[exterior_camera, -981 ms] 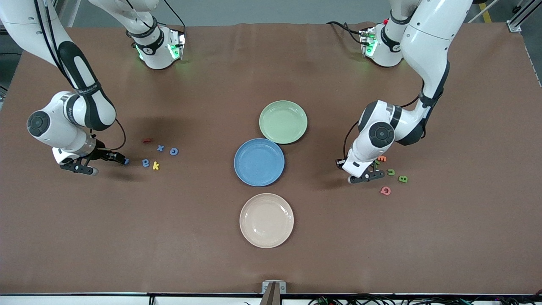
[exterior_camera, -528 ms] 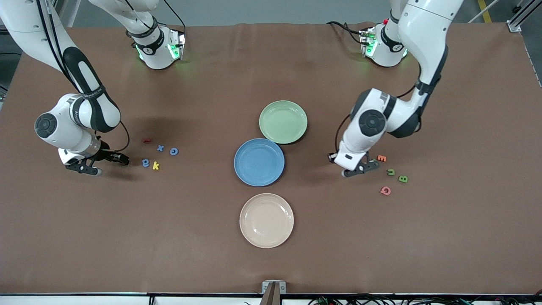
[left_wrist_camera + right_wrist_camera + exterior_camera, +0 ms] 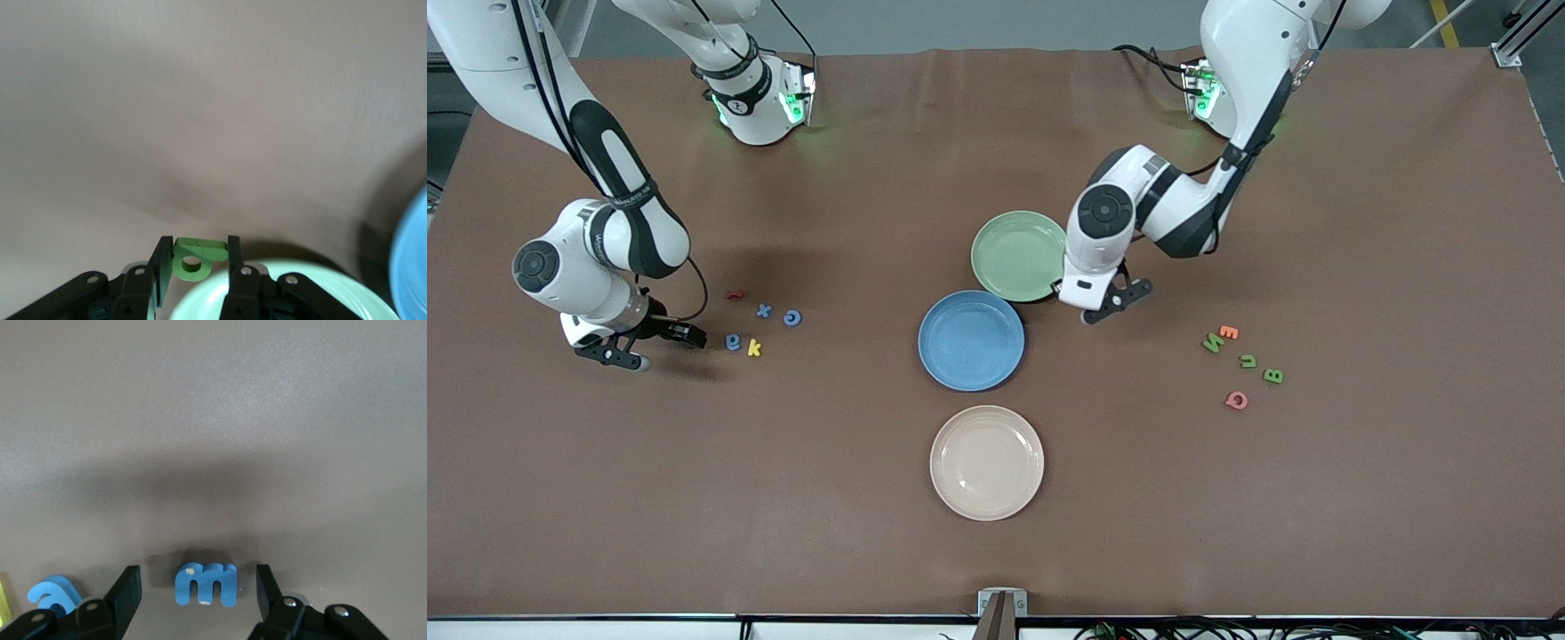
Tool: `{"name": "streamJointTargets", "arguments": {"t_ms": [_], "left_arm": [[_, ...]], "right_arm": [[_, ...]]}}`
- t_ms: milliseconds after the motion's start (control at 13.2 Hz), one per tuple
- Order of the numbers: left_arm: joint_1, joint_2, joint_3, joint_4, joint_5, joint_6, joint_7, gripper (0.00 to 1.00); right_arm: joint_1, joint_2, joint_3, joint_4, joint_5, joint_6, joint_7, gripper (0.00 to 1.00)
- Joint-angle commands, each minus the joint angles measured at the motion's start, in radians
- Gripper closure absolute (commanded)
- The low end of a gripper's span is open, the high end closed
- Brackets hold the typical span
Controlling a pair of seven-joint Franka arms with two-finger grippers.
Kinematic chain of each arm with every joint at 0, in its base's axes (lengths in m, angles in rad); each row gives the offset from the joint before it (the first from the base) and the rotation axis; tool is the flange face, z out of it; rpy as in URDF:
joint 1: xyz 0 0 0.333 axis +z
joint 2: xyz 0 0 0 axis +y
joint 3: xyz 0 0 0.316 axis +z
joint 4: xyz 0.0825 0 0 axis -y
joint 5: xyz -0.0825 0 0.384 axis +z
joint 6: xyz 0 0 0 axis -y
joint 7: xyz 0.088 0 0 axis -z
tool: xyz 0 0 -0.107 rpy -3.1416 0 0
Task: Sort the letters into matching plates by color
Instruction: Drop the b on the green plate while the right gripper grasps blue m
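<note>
Wrist views alone show green letter (image 3: pixel 193 258) gripped, blue m (image 3: pixel 206 585) unheld

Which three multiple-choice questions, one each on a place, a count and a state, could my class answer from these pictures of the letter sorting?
1. Where is the blue plate?
A. between the green plate and the beige plate
B. beside the orange letter
C. under the right gripper

2. How many green letters lie on the table near the left arm's end?
A. one
B. three
C. five

3. What is the left gripper doing?
A. standing open and empty
B. gripping a green letter
C. gripping a blue letter

Answers: 1 A, the three plates form a row with blue in the middle. 2 B, the front view shows three there. 3 B, the left wrist view shows the letter between the fingers.
</note>
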State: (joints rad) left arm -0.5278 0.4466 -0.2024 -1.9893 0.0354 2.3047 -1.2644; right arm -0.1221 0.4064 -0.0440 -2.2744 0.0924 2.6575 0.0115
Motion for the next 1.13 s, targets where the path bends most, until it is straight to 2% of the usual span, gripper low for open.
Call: {"name": "streamJointTargets", "arguments": {"t_ms": [0, 226, 377, 453, 528, 604, 679, 755, 1057], "left_arm": [[0.003, 0.000, -0.044, -0.002, -0.009, -0.014, -0.113, 1.00], [0.002, 0.032, -0.093, -0.003, -0.009, 0.053, -0.219, 0.99], [-0.017, 0.053, -0.107, -0.003, -0.009, 0.111, -0.280, 0.98], [-0.029, 0.061, -0.107, -0.002, -0.009, 0.114, -0.296, 0.94], [-0.037, 0.064, -0.106, -0.003, -0.009, 0.116, -0.308, 0.73], [-0.037, 0.063, -0.106, -0.008, -0.008, 0.116, -0.316, 0.22], [-0.035, 0.061, -0.107, -0.009, -0.006, 0.116, -0.320, 0.00], [-0.034, 0.057, -0.106, -0.006, -0.003, 0.116, -0.320, 0.00], [0.021, -0.026, -0.092, -0.003, 0.014, 0.092, -0.308, 0.00]], "right_arm": [[-0.002, 0.011, 0.001, -0.010, 0.006, 0.025, 0.004, 0.23], [-0.004, 0.011, 0.001, -0.010, 0.006, 0.024, 0.002, 0.35], [-0.004, 0.011, 0.001, -0.008, 0.006, 0.016, 0.002, 0.50], [-0.004, 0.011, 0.001, -0.008, 0.006, 0.013, -0.001, 0.62], [-0.004, 0.011, 0.001, -0.008, 0.006, 0.013, -0.001, 0.72], [-0.004, 0.009, 0.001, -0.008, 0.006, 0.013, -0.001, 0.77], [-0.004, 0.009, 0.001, -0.008, 0.006, 0.012, -0.001, 0.86], [-0.004, 0.008, 0.001, -0.008, 0.006, 0.007, -0.001, 0.92], [0.012, -0.043, 0.003, 0.029, 0.004, -0.134, 0.013, 0.99]]}}
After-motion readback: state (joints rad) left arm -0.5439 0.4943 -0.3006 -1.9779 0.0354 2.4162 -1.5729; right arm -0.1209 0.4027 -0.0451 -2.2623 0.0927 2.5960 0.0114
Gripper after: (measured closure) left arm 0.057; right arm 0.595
